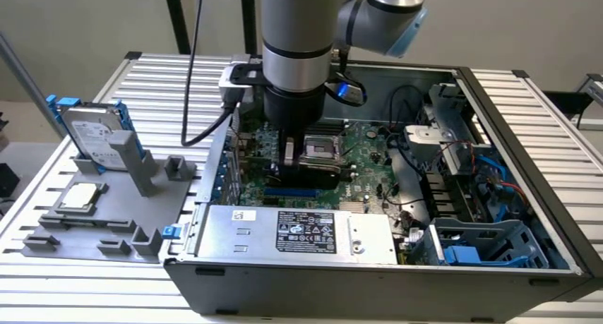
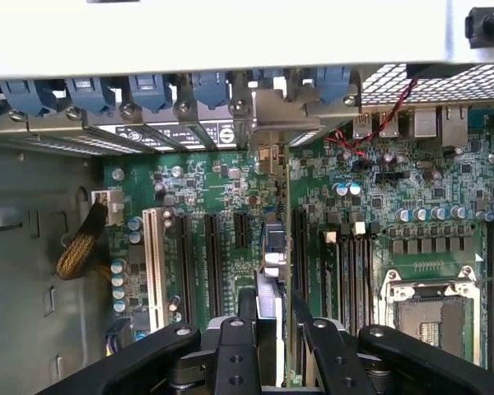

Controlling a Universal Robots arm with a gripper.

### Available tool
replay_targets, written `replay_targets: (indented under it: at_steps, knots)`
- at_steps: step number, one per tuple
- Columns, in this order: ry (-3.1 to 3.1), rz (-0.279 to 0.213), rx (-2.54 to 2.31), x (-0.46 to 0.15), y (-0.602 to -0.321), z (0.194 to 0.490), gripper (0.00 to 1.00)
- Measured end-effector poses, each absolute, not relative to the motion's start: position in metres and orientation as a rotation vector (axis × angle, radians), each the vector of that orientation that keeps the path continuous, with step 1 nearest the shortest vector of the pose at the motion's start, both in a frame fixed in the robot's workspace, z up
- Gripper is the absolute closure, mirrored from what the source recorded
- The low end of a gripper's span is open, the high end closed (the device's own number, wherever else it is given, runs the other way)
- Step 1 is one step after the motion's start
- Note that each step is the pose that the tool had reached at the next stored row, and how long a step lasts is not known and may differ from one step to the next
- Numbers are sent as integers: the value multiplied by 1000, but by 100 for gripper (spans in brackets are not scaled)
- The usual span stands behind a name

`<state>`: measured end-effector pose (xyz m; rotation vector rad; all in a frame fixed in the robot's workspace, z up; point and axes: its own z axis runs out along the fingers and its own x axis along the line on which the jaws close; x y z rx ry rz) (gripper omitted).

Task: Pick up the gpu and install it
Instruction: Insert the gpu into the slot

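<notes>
Gripper [image 2: 273, 322] fingers clamped on gpu [image 2: 272, 255] above the slots [image 2: 186, 263]; slight tilt and its edge could jam or scrape.

High exterior and close wrist camera share the motherboard [image 1: 366, 142].

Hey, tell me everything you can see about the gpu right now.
The gpu shows edge-on: a thin card standing upright on its long edge over the motherboard, among the expansion slots. Its silver metal bracket sits at the far end, beside the blue clips. The gripper clamps it around the middle, one black finger on each side. Whether it is fully seated cannot be told.
</notes>
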<state>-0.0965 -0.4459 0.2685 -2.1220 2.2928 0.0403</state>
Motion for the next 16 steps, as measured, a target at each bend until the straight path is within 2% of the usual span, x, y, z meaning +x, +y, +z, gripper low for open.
replay_targets:
  at_steps: [16]
  knots:
    - [2291,74,-2140,-96,-451,266,73]
